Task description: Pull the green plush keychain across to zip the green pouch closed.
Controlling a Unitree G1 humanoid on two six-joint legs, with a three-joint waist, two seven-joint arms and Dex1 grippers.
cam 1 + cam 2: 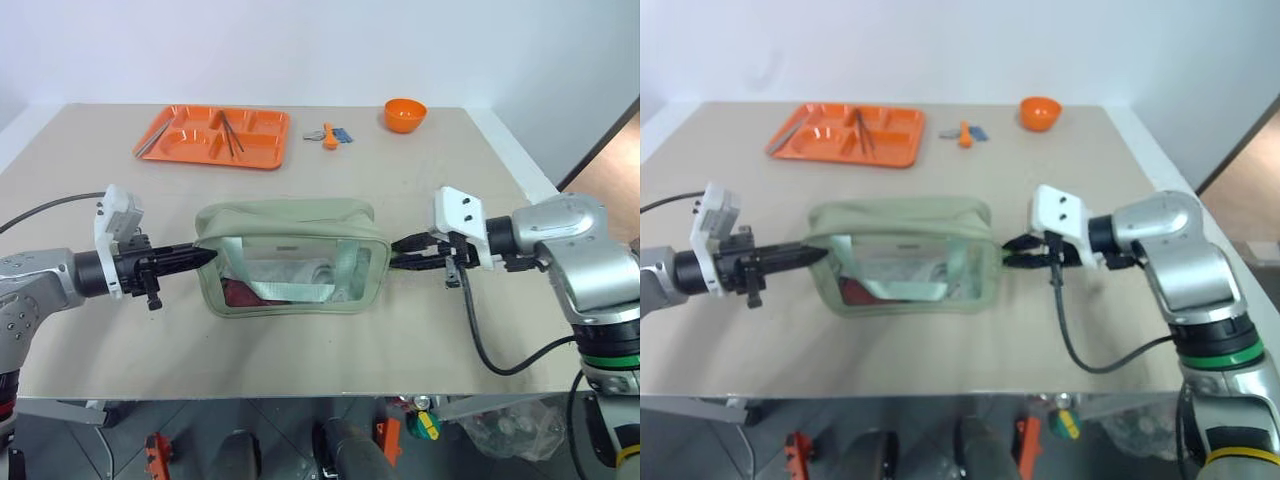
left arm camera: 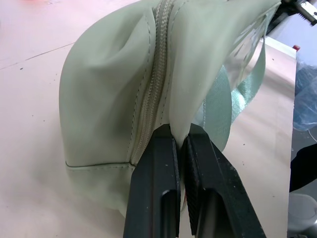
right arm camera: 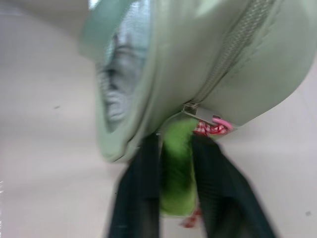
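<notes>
While the left pincer [image 2: 182,148] clamps the green pouch [image 1: 290,255], the green plush keychain [image 3: 177,168] lies lengthwise between the right pincer's [image 3: 176,148] parted fingers.

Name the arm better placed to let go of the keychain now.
Right. The green plush keychain sits between the right gripper fingers at the pouch's zipped end; the left gripper pinches the green pouch fabric opposite.

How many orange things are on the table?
3: an orange tray at the far left side of the table, an orange bowl at the far right side, and a small orange item lying between them. More might be hidden behind the green pouch.
</notes>
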